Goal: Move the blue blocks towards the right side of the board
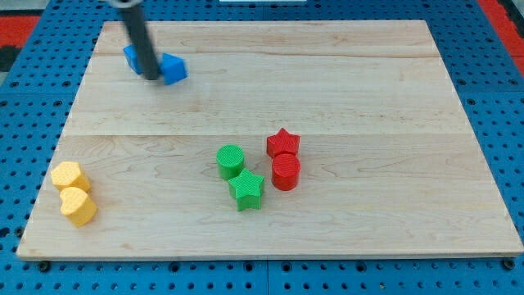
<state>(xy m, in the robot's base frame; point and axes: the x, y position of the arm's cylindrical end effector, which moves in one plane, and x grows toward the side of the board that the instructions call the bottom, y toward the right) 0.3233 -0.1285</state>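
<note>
The tip has no gripper to open or close; it sits between two blue blocks, touching both. Pushing right risks leaving the left one behind.

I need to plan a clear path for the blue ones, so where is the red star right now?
The red star sits right of the board's centre, touching the red cylinder just below it, with the green cylinder to its left.
</note>
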